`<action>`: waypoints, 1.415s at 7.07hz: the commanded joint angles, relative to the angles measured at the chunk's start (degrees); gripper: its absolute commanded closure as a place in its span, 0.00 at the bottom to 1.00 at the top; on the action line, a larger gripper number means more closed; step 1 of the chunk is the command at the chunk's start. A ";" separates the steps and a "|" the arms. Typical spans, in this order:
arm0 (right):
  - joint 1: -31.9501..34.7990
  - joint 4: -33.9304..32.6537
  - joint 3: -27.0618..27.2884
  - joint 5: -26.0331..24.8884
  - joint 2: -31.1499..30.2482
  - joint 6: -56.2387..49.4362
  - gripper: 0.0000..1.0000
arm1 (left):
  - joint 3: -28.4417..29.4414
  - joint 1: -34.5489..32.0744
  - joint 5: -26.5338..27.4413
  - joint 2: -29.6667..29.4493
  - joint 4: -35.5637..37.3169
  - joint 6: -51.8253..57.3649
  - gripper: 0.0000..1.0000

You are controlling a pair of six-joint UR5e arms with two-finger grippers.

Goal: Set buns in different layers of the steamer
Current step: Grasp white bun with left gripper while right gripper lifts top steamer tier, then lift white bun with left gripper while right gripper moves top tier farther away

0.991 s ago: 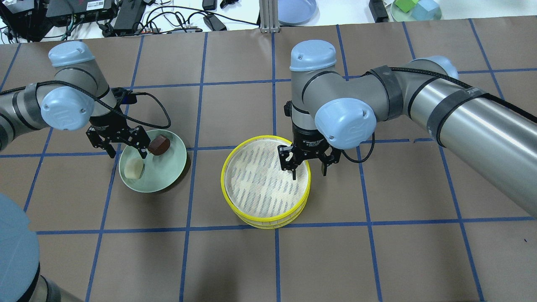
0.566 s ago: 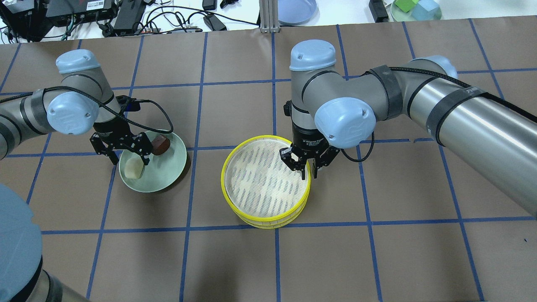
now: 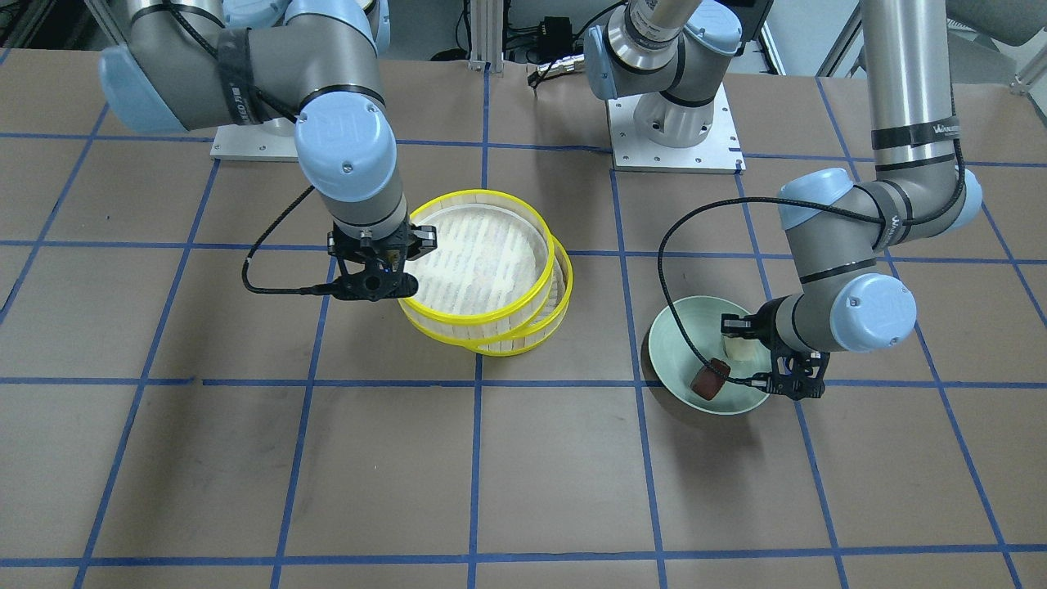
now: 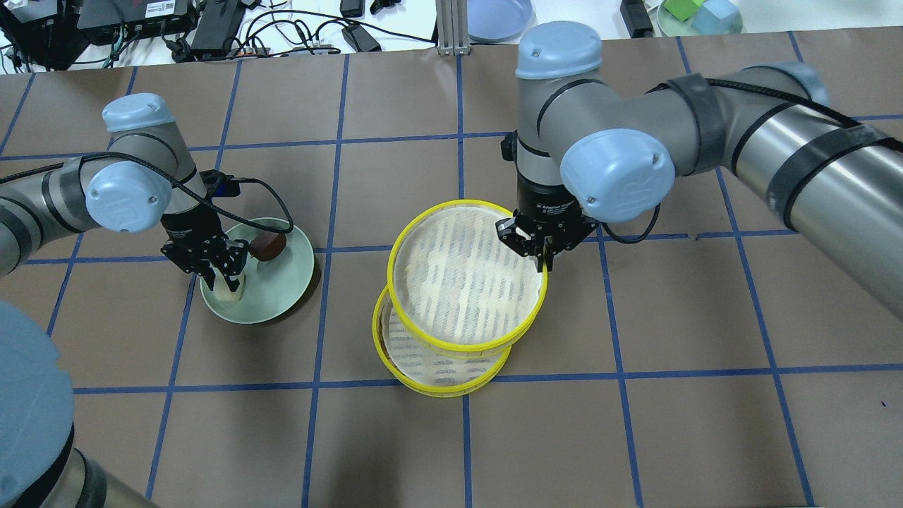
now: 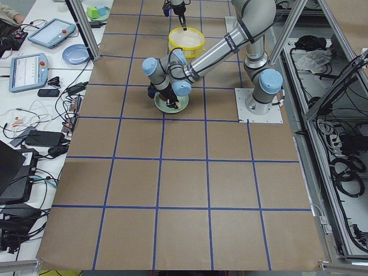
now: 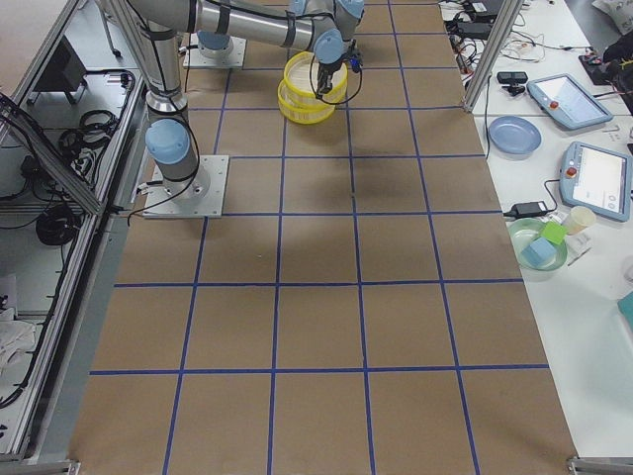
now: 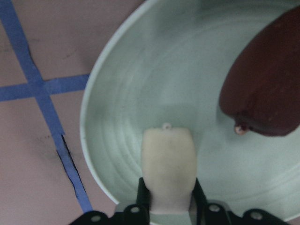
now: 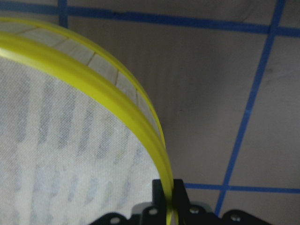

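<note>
Midway, the upper yellow-rimmed slatted steamer tier (image 4: pixel 458 282) is held clamped at its rim by the right gripper (image 4: pixel 540 254), offset above the lower tier (image 4: pixel 423 363), while the cream-white round bun (image 7: pixel 168 168) sits on the pale green plate (image 4: pixel 282 282), the left gripper (image 4: pixel 227 276) closing around it, with a carry to that lower tier likely called for next.

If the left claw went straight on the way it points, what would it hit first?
Probably the plate: the left claw points down into it, closing on the white bun, which sits low inside.
</note>
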 commanded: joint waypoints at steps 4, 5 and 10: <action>-16.55 8.04 -6.63 -7.34 -7.68 -13.52 1.00 | 4.60 -1.75 -0.49 2.42 -0.50 1.02 1.00; -17.45 8.31 -6.63 -7.53 -7.77 -15.63 1.00 | 7.68 -2.46 -1.37 5.04 -6.44 0.57 1.00; -17.19 8.31 -5.66 -7.54 -8.56 -18.20 1.00 | 10.17 -23.58 -13.84 11.75 -15.47 -31.17 1.00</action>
